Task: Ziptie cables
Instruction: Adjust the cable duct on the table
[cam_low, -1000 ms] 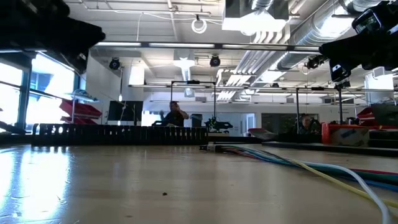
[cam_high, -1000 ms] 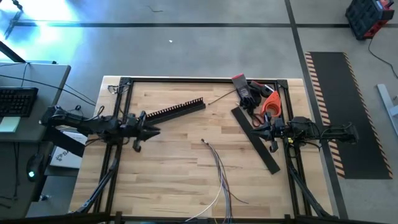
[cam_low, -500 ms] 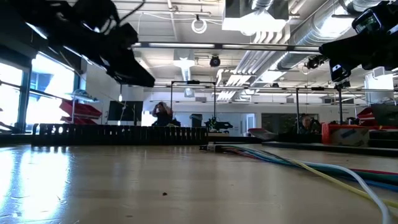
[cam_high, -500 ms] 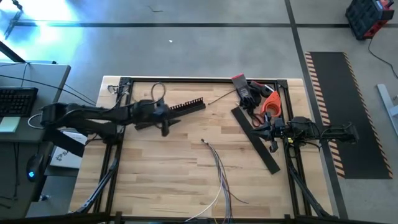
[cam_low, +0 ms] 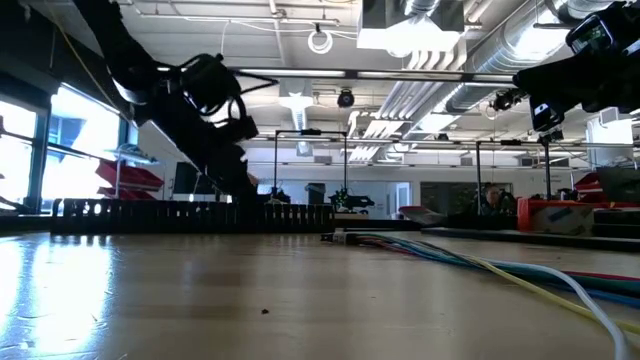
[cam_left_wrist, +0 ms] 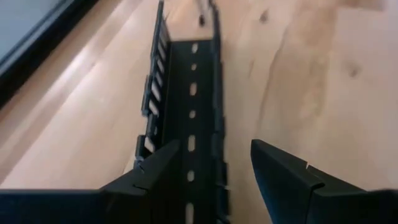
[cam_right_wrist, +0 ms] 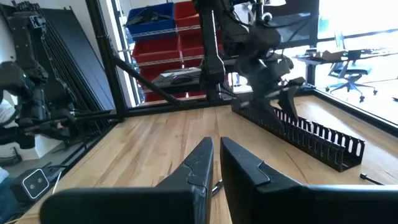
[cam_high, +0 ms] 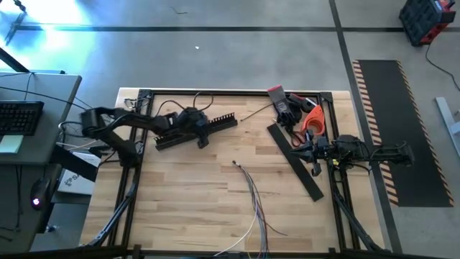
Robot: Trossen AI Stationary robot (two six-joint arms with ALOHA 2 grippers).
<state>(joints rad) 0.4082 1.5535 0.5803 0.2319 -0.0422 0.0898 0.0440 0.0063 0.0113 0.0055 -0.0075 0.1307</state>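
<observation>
So the left tool [cam_left_wrist: 214,171] is about half open, closing, and sits right over the long black comb-toothed plastic duct [cam_high: 198,128], straddling one of its side walls. One finger [cam_left_wrist: 152,177] looks to overlap the duct's toothed wall, the other finger [cam_left_wrist: 283,174] hangs just beside the duct over the bare wooden table [cam_high: 208,187]. It isn't clamped on anything, and I can't tell if the finger actually touches the wall. From above, the left tool [cam_high: 203,134] is near the middle of the duct, which runs away from its tips at a slant.

The loose bundle of thin white, grey and coloured cables [cam_high: 253,194] lies flat on the table, well apart from the left tool, out in front of it and toward the right arm's side, fanning out at the near table edge.

The right tool [cam_right_wrist: 216,155] has its fingers pressed together with nothing between them. It hovers above a flat black strip [cam_high: 296,162], with the cables off to its side and an orange-handled hand tool [cam_high: 313,119] nearby.
</observation>
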